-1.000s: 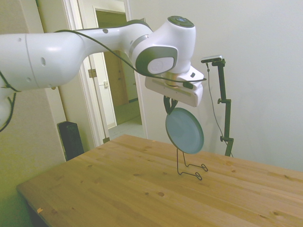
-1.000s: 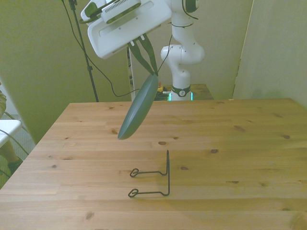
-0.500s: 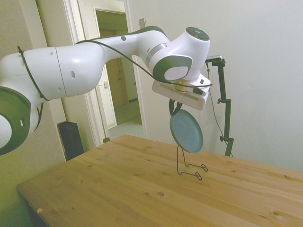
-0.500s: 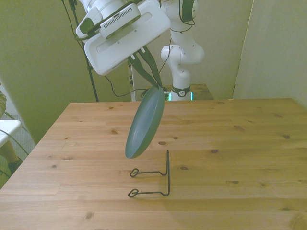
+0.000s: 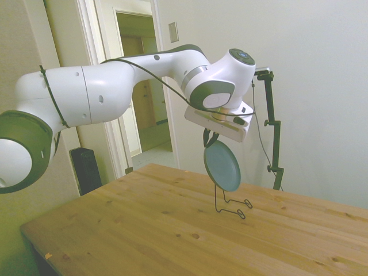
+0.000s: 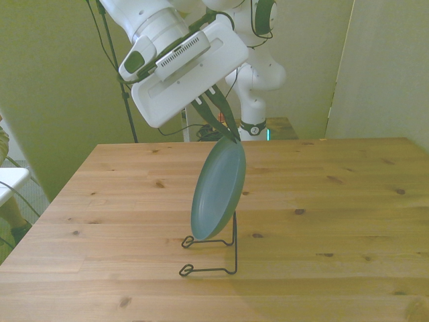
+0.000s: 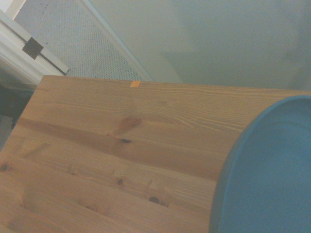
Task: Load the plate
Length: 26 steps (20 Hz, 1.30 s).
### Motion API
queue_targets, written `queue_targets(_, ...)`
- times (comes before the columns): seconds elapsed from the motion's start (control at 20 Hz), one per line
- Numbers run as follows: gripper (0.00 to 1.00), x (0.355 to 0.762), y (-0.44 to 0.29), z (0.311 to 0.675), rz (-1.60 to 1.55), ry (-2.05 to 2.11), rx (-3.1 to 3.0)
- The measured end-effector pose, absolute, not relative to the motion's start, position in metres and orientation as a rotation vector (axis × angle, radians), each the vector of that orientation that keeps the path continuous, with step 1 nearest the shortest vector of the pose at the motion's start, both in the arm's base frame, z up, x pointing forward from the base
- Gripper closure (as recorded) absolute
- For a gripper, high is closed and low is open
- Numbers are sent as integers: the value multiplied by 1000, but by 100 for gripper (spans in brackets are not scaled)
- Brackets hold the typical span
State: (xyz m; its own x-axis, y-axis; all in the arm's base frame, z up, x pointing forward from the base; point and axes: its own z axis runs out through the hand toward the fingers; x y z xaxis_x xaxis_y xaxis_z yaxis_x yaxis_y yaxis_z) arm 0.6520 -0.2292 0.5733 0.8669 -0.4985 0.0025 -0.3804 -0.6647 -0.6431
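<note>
Side view: the gripper [image 5: 208, 138] is closed on the top rim of the plate [image 5: 222, 167], which hangs on edge, nearly upright and clear of the table [image 5: 144, 230]. The dark fingers [image 5: 206, 138] are narrow and partly lost against the plate's rim, so the contact itself is hard to resolve. The plate's lower edge sits in front of the upright of the wire rack [image 5: 230, 206]; contact with the wire cannot be determined from this angle.

Front view: the gripper [image 6: 226, 129] pinches the plate [image 6: 219, 190] at its upper edge. The plate tilts, its bottom toward the front view's left. Its lowest edge overlaps the rear foot of the wire rack [image 6: 213, 253], just beside the upright post; whether it rests on the wire cannot be told.

Wrist view: only a blurred arc of the plate [image 7: 272, 170] shows, cut off at the frame edge, over the table [image 7: 107, 160].
</note>
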Motion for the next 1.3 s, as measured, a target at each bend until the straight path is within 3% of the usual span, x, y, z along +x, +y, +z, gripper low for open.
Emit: queue_targets(1.3,100,660,-276,528,-147,491,-2250)
